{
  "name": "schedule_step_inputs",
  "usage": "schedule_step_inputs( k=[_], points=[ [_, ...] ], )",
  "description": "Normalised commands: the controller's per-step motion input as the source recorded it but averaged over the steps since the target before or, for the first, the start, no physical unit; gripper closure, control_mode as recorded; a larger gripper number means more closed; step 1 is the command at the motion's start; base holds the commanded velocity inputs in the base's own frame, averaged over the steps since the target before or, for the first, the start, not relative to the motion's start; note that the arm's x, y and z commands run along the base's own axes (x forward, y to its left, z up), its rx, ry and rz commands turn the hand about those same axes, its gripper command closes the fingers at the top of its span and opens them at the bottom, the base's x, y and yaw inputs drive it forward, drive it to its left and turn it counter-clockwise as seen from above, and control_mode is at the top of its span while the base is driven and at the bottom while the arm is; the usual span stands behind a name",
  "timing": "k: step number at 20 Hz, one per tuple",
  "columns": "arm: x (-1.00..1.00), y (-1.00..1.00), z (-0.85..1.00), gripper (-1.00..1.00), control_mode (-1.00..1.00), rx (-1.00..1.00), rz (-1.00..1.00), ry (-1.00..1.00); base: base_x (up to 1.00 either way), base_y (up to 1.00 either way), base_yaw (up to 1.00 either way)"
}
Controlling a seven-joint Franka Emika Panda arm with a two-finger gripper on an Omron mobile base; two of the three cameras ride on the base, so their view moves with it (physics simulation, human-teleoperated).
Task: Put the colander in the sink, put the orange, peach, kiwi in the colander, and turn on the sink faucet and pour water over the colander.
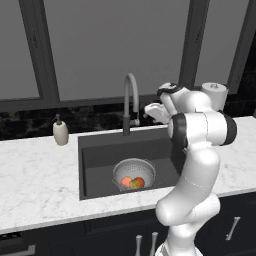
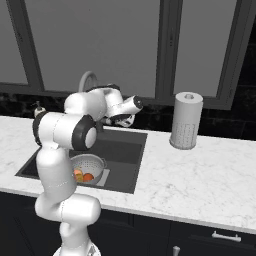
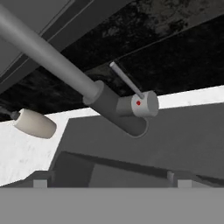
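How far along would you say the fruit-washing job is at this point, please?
Done: the colander sits in the sink with the fruit inside. I can't make out all three pieces for certain. In hand: the open gripper is beside the faucet, and the hand view looks straight at its side lever, not yet touched. Left: turn the water on over the colander; no water is running.

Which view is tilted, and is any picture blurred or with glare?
Hand view: rolled, so the faucet and counter edge run diagonally; sharp, no glare. Left base view: level, even flat light, a soft shadow inside the sink. Right base view: level, no blur.
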Motion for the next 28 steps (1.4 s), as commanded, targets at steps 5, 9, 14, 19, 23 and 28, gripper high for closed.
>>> schedule_step_inputs(
  k=[5, 9, 14, 19, 23, 28],
  points=[
    [0.47, 0.14, 0.0, -1.0, -1.0, 0.03, 0.01, -0.01, 0.0, 0.0, 0.0],
    [0.54, 0.06, 0.0, -1.0, -1.0, 0.01, 0.0, 0.0, 0.0, 0.0, 0.0],
    [0.49, 0.12, -0.19, -1.0, -1.0, 0.01, 0.0, 0.0, 0.0, 0.0, 0.0],
    [0.44, 0.09, -0.22, -1.0, -1.0, 0.0, 0.0, 0.0, 0.0, 0.0, 0.0],
    [0.31, 0.0, -0.13, -1.0, -1.0, 0.0, 0.0, 0.0, 0.0, 0.0, 0.0],
    [0.07, 0.11, -0.11, -1.0, -1.0, 0.0, 0.0, 0.0, 0.0, 0.0, 0.0]
  ],
)
